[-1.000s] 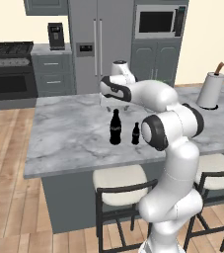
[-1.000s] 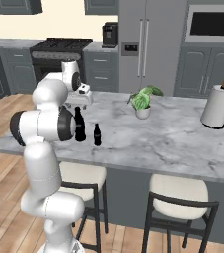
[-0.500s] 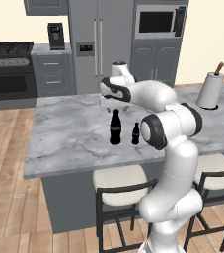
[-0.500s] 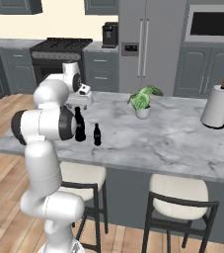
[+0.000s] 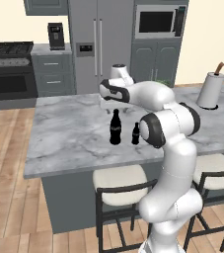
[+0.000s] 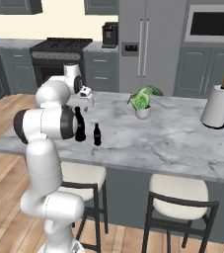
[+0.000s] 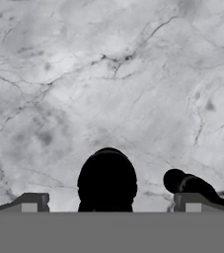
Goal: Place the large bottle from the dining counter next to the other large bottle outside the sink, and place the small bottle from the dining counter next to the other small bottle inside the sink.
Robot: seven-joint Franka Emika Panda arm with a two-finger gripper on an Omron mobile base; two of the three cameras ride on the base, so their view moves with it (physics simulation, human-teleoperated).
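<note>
The large bottle [image 5: 115, 127] is dark and stands upright on the marbled dining counter [image 5: 69, 133], near its front edge. The small bottle [image 5: 135, 134], also dark and upright, stands just beside it.

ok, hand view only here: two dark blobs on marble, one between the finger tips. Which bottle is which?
Observer: The centred blob is the large bottle. The small bottle stands close beside it, and both are upright on the dining counter.
Operator: Gripper touching either?
Observer: No. The gripper is open and sits just above the large bottle's cap, clear of it.
Operator: Anything else on that top?
Observer: A potted plant further along and a paper towel roll near the far end, both well away from the bottles.
</note>
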